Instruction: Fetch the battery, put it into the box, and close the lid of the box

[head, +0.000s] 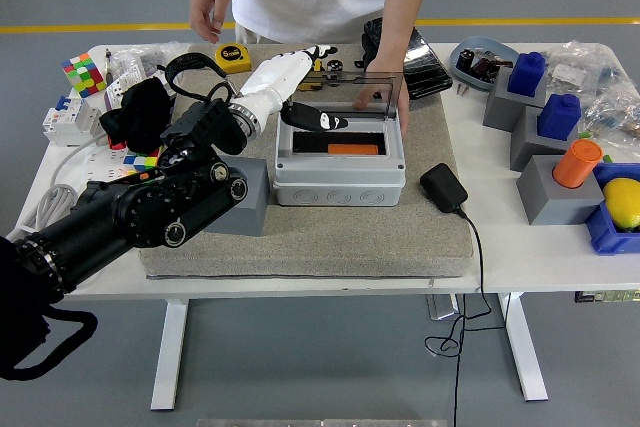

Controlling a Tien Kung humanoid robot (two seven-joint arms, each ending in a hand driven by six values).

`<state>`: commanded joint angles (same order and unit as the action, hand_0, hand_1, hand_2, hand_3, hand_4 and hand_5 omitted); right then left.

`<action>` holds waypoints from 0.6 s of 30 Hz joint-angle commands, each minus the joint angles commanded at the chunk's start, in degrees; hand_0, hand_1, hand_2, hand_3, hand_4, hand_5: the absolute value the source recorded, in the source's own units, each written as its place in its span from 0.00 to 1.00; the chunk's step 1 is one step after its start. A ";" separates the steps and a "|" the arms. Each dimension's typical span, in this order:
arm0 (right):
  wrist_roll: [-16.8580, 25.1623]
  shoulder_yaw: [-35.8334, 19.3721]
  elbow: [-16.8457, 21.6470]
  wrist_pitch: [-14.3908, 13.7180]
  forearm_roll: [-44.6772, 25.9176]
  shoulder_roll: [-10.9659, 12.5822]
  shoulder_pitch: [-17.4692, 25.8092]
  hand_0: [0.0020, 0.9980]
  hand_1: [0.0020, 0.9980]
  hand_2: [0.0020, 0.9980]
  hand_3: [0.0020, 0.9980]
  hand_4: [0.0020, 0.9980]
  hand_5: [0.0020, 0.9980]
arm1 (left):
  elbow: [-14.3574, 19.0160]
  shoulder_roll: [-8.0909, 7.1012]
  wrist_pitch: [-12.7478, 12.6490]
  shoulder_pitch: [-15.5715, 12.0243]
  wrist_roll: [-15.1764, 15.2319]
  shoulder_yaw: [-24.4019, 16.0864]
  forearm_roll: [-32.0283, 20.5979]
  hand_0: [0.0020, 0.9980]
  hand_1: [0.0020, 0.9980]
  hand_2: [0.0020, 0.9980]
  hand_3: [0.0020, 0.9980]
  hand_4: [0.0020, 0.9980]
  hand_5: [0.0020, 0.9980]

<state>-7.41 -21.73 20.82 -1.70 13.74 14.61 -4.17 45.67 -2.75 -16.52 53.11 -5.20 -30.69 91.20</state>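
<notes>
Left robot hand (290,82), white with loosely spread, empty fingers, hovers by the grey plastic box (340,162) where the orange battery (352,149) already lies, so only the clear hinged lid (350,99), held upright by a person's hand (385,107), remains to close.

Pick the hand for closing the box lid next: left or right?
Left. The left hand is already at the box, beside the raised lid; the right arm is out of view.

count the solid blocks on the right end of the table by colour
grey rectangular blocks: 3
blue plastic blocks with a knob on top: 2
orange cylinder: 1
total: 6
</notes>
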 joint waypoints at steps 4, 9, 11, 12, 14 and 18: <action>-0.06 0.22 -0.12 0.03 -0.16 0.04 0.18 0.68 0.72 0.72 0.69 1.00 0.69 | 2.25 -0.71 0.20 -1.04 -0.41 -0.05 0.91 0.87 0.85 0.84 0.87 1.00 0.37; -0.10 0.45 -0.17 0.02 -0.20 0.14 0.30 0.68 0.72 0.72 0.69 1.00 0.69 | 4.87 -1.59 0.30 -2.35 -0.61 -0.34 1.80 0.87 0.85 0.84 0.87 1.00 0.37; -0.07 0.38 -0.11 0.02 -0.12 0.14 0.33 0.68 0.72 0.72 0.69 1.00 0.69 | 6.12 -2.02 0.38 -2.99 -0.79 -0.42 2.26 0.84 0.83 0.81 0.86 1.00 0.37; -0.07 0.38 -0.09 0.02 -0.08 0.13 0.34 0.68 0.72 0.72 0.69 1.00 0.69 | 6.74 -2.22 0.42 -3.35 -0.87 -0.49 2.44 0.84 0.83 0.81 0.86 1.00 0.37; -0.06 0.39 -0.08 0.01 -0.04 0.09 0.36 0.68 0.72 0.72 0.69 1.00 0.69 | 8.00 -2.61 0.45 -4.09 -1.03 -0.69 2.72 0.84 0.83 0.81 0.86 1.00 0.37; -0.06 0.37 -0.07 0.03 0.00 0.02 0.46 0.68 0.72 0.72 0.69 1.00 0.69 | 11.61 -3.52 0.76 -5.85 -1.78 -0.81 2.95 0.83 0.82 0.80 0.85 1.00 0.37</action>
<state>-7.46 -21.36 20.75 -1.67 13.74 14.63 -3.71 57.28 -6.27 -15.75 47.26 -6.98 -31.50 94.14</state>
